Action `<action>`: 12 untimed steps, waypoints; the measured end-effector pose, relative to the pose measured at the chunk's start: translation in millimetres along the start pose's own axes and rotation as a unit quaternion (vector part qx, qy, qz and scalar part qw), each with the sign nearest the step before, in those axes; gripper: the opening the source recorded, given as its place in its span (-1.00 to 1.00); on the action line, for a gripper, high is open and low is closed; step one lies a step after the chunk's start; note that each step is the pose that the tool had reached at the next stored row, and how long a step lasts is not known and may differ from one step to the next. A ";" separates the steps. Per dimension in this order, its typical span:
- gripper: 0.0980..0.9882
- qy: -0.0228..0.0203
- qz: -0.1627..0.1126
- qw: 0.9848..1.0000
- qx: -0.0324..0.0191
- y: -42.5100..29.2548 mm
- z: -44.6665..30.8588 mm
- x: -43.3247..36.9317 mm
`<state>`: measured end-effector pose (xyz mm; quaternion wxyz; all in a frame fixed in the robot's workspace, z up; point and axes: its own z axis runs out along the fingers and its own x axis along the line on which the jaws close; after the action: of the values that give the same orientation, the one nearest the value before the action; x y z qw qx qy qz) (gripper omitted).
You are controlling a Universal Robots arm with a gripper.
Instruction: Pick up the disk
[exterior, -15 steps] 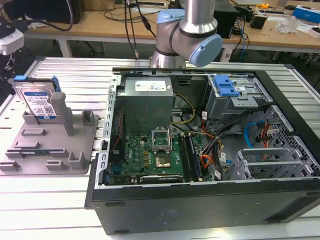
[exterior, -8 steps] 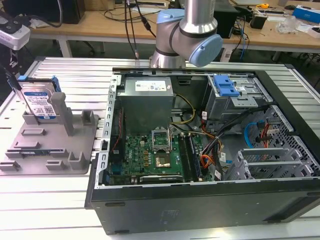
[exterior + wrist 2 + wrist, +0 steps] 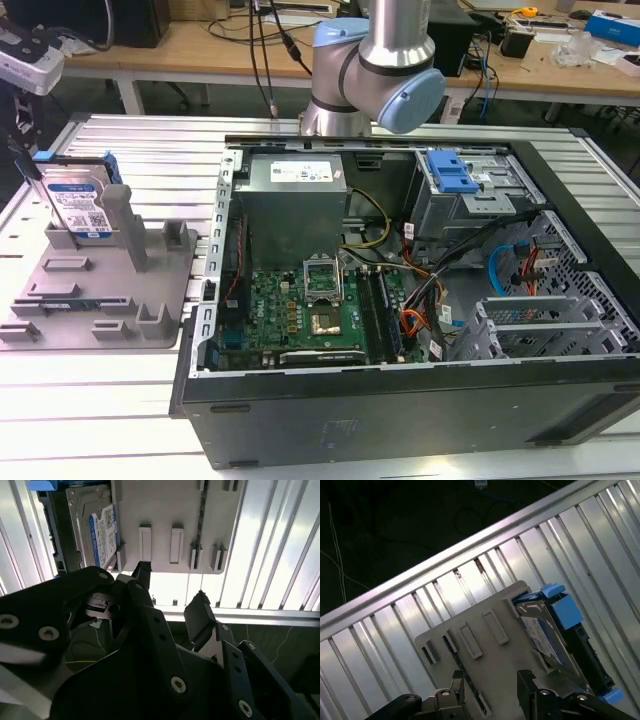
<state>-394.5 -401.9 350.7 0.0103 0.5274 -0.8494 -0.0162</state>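
Over the grey fixture tray (image 3: 507,660), the gripper (image 3: 491,682) hangs with fingers apart and empty, near the upright disk (image 3: 544,636).

The gripper (image 3: 171,592) is hovering with fingers spread and empty; the disk (image 3: 97,530) is standing on edge in the grey fixture tray (image 3: 165,505), just beyond one fingertip.
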 end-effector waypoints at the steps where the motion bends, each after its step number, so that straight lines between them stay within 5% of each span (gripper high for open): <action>1: 0.00 0.001 -0.021 1.000 0.000 0.0 0.3 0.0; 6: 0.00 0.004 -0.083 0.997 0.000 -0.1 1.6 0.0; 12: 0.00 0.007 -0.148 0.989 0.002 -0.1 4.2 0.0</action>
<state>-394.5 -401.9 346.5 0.0129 0.6475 -0.7619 -0.0121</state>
